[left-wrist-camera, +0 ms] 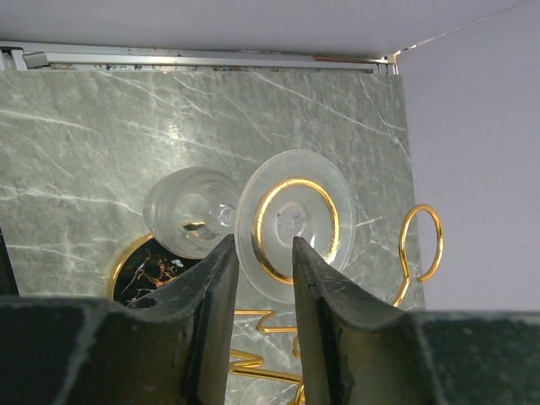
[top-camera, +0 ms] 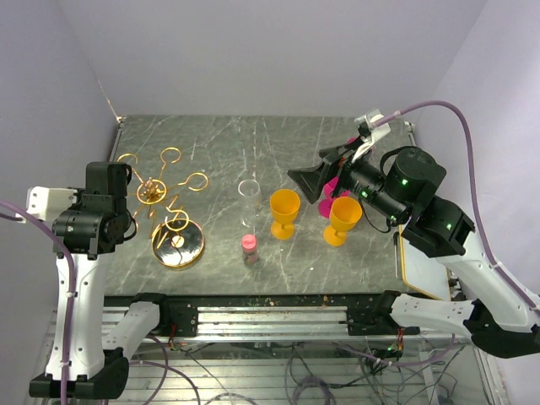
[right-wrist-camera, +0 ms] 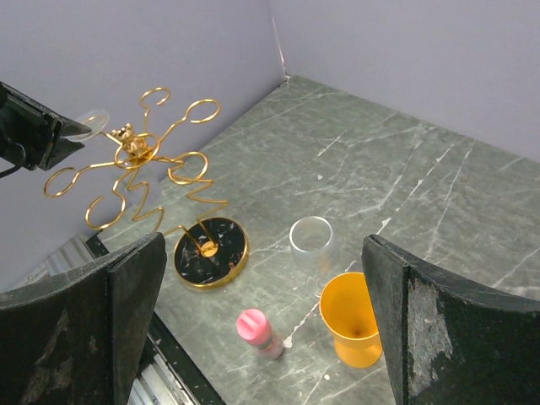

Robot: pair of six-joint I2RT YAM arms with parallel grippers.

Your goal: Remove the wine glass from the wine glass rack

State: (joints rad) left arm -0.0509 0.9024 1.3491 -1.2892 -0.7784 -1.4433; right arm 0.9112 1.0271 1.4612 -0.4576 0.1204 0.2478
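Note:
The gold wire wine glass rack [top-camera: 162, 192] stands at the table's left on its round base [top-camera: 177, 243]. A clear wine glass [left-wrist-camera: 291, 221] hangs upside down from one ring, its round foot resting on the gold ring and its bowl [left-wrist-camera: 189, 211] below. My left gripper [left-wrist-camera: 261, 245] is right at the near edge of that foot. Its jaws stand a narrow gap apart, and I see nothing clamped between them. My right gripper [right-wrist-camera: 261, 245] hovers wide open and empty over the table's right half, far from the rack [right-wrist-camera: 139, 164].
A clear glass [top-camera: 249, 190] stands upright mid-table, with a small pink-capped bottle [top-camera: 250, 247] in front of it. Two orange goblets [top-camera: 284, 211] [top-camera: 343, 218] and a pink cup [top-camera: 331, 187] stand under the right arm. Walls close in at the left and back.

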